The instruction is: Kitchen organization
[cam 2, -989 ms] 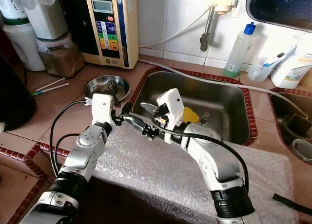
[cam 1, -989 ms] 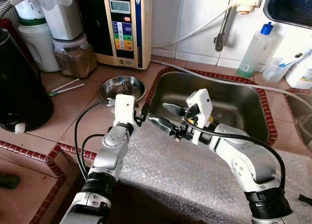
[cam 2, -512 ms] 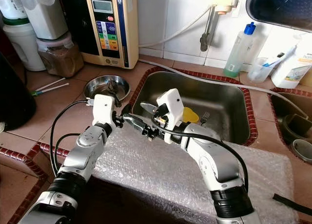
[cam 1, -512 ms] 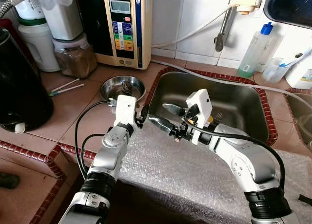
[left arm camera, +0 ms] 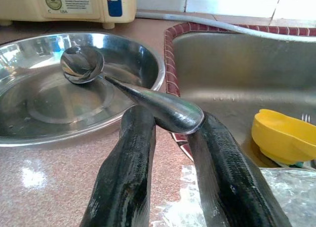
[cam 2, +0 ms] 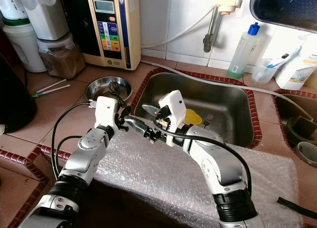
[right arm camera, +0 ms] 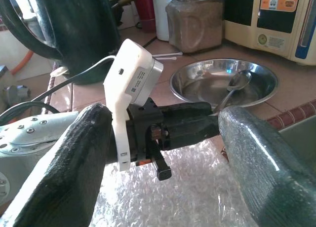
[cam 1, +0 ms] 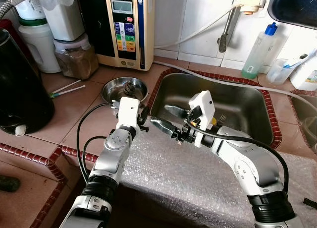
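While our left gripper [left arm camera: 170, 138] pinches the spoon [left arm camera: 123, 86] by its handle, bowl end resting in the dish [left arm camera: 148, 69], our right gripper [right arm camera: 163, 138] waits spread; the sink's [cam 1: 247, 96] cup [cam 2: 192, 118] and fork [cam 2: 208, 120] remain unsorted

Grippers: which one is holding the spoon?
The left gripper, clamped on the spoon handle, its bowl over the steel dish. The right gripper is open.

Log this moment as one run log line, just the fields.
left gripper: shut on spoon, bowl end over steel bowl | right gripper: open, beside left gripper at sink edge | yellow cup: in sink
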`<state>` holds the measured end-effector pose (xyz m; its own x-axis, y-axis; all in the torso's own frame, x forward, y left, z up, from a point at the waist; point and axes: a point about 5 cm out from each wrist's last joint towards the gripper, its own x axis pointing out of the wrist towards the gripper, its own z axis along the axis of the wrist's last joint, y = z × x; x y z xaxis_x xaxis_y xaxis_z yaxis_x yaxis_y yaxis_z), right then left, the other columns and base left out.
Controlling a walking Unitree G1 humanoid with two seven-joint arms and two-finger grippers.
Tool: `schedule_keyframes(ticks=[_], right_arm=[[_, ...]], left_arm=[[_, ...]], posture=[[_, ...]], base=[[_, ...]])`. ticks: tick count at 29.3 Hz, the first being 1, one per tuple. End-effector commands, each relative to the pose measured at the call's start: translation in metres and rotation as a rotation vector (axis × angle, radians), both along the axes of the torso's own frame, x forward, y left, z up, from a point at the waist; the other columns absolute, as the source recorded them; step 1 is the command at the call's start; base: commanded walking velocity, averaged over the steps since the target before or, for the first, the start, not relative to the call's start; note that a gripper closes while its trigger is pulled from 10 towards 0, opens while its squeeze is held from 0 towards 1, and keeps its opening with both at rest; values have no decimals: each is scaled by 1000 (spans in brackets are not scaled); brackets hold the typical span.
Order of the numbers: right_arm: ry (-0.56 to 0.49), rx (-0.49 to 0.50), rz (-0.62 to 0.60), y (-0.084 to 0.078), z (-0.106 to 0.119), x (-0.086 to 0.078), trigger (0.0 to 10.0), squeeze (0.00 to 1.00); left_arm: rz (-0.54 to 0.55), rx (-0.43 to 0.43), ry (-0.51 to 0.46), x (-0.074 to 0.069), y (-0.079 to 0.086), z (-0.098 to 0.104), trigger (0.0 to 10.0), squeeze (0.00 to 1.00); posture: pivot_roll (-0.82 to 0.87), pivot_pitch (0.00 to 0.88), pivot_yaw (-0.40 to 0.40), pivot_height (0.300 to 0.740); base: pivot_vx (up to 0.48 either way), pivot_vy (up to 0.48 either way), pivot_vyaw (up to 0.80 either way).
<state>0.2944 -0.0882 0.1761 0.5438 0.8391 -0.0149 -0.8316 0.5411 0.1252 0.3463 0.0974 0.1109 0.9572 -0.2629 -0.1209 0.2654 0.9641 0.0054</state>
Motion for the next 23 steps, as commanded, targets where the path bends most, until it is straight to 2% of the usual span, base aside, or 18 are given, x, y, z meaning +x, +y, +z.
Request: schedule_keyframes(ticks=[1, 11, 23], right_arm=[[1, -6, -12, -2, -1, 2, 10000, 0], [2, -8, -16, -3, -2, 3, 10000, 0], [2, -11, -14, -4, -3, 5, 10000, 0]], left_arm=[[6, 15, -7, 0, 1, 2, 0, 0], [62, 34, -25, -2, 10, 3, 0, 0], [201, 91, -178, -9, 27, 22, 0, 0]], posture=[[5, 0, 14, 740], [5, 0, 10, 740], [14, 0, 3, 740]], base=[[0, 0, 0], [0, 0, 0], [0, 0, 0]])
